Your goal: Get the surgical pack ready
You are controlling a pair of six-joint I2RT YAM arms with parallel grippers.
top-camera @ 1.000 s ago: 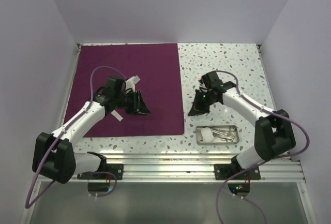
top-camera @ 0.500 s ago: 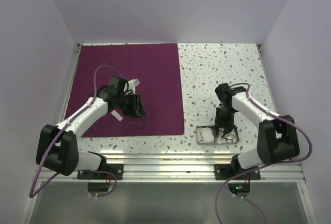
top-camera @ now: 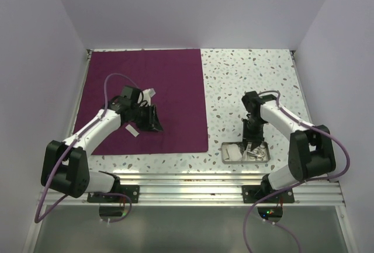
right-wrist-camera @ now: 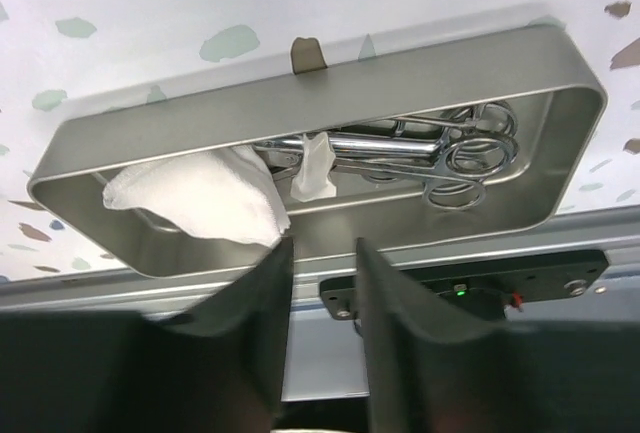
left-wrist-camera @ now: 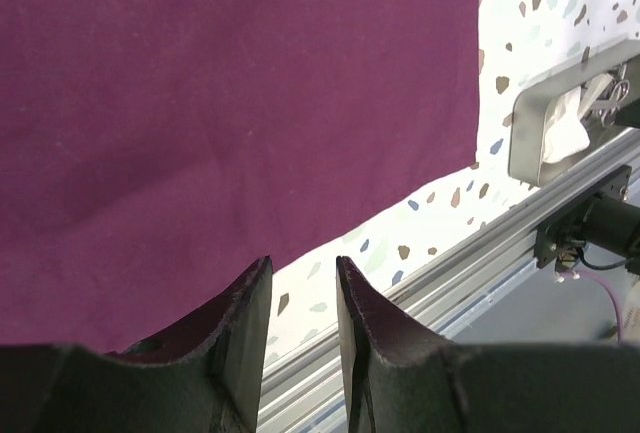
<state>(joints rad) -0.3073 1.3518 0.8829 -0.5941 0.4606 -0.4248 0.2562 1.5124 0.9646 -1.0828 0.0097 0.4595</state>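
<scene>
Two arms work well apart. At the left of the overhead view the plum-purple cloth [top-camera: 169,83] lies flat on the speckled surface [top-camera: 245,83]. The left arm [top-camera: 99,127] hangs over the cloth's lower middle, its jaws a narrow gap apart with nothing between them. If they press down and drag, the sheet would likely bunch or slide towards the aluminium rail [top-camera: 193,183]. The cloth looks matte, thin and limp, with straight edges and square corners.

At the lower right, clear of the cloth, sits the shallow steel tray [right-wrist-camera: 400,88]. The right arm [top-camera: 280,118] points down over it, its jaws partly open, empty, and poised above the middle of the tray. A descent here would meet the contents rather than a wall, though a sideways push could tip or skid the light tray, since smooth metal offers little grip. Inside, a soft crumpled gauze pad [right-wrist-camera: 200,198] fills the left end. Silver ring-handled instruments [right-wrist-camera: 450,153] lie overlapped on the right and seem apt to snag one another.
</scene>
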